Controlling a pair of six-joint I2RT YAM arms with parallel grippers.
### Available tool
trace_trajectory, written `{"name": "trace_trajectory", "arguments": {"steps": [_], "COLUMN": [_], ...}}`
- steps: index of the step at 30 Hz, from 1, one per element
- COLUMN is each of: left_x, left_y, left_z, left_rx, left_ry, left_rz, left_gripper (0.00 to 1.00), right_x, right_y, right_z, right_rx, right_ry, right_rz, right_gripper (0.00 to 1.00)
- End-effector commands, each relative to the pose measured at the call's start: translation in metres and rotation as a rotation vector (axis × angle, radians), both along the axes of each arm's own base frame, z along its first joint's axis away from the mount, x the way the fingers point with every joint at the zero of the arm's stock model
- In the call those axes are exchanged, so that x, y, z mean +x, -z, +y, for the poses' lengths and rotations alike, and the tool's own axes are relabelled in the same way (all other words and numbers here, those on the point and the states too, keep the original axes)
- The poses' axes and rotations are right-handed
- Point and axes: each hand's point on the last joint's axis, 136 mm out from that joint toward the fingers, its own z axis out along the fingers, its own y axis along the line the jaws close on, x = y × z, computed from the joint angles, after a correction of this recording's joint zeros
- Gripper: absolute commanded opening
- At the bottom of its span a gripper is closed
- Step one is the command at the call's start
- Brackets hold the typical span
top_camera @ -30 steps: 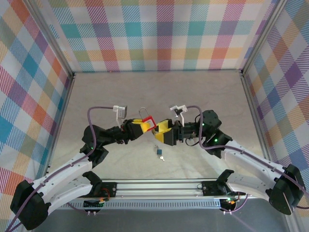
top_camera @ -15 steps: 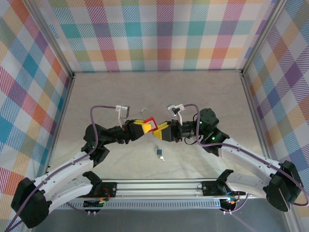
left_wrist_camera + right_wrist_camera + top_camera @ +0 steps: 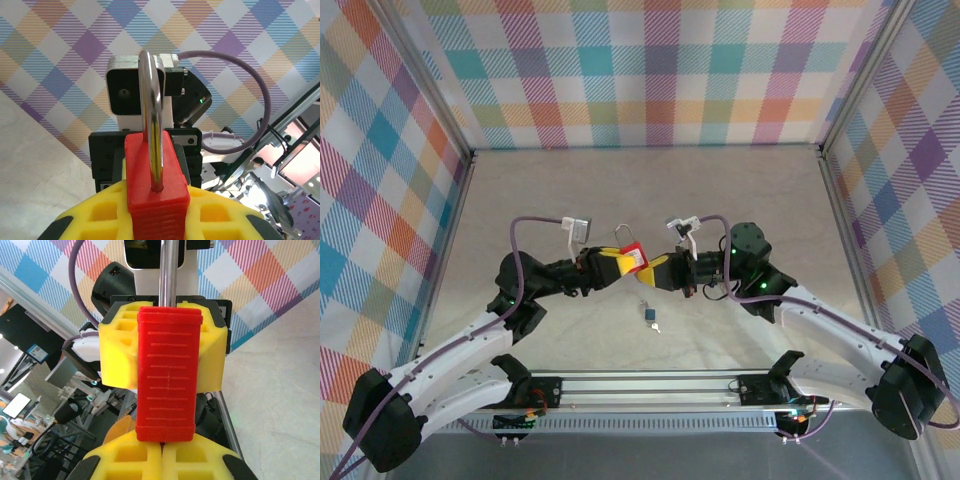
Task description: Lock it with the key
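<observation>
My left gripper [image 3: 616, 263] is shut on a red padlock [image 3: 632, 255] and holds it above the table, yellow pads on both flat sides. Its steel shackle [image 3: 151, 100] points up and away in the left wrist view, above the red body [image 3: 157, 185]. My right gripper [image 3: 653, 270] is shut, its yellow fingertips [image 3: 145, 460] pressed together right against the padlock's [image 3: 169, 375] bottom end. Whether they pinch anything there is hidden. A small blue padlock [image 3: 648, 315] lies on the table below the red one, with a silver key at its lower end.
The beige table [image 3: 740, 190] is walled by plaid panels on three sides. A metal rail [image 3: 650, 385] runs along the near edge between the arm bases. Purple cables [image 3: 525, 225] loop above both wrists.
My right gripper has moved left up to the padlock's end and gone from open to shut. The left gripper kept its hold, and the padlock tipped slightly.
</observation>
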Motion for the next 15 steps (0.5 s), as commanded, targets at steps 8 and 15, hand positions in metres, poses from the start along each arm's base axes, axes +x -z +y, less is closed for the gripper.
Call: {"name": "trace_trajectory", "arguments": {"steps": [8,15], "left_x": [0.011,0.024], "left_y": [-0.021,-0.032], "left_z": [0.012,0.033], "left_rx": [-0.089,-0.199], "left_ry": [-0.099,-0.246], "left_rz": [0.019,-0.007], "left_gripper": [0.00,0.00], "right_x": [0.008,0.003], "right_y": [0.003,0.012], "right_z": [0.002,0.005], "right_rx": [-0.001,0.006], "right_ry": [0.050,0.028], "right_rz": [-0.073,-0.035], "right_gripper": [0.00,0.00]}}
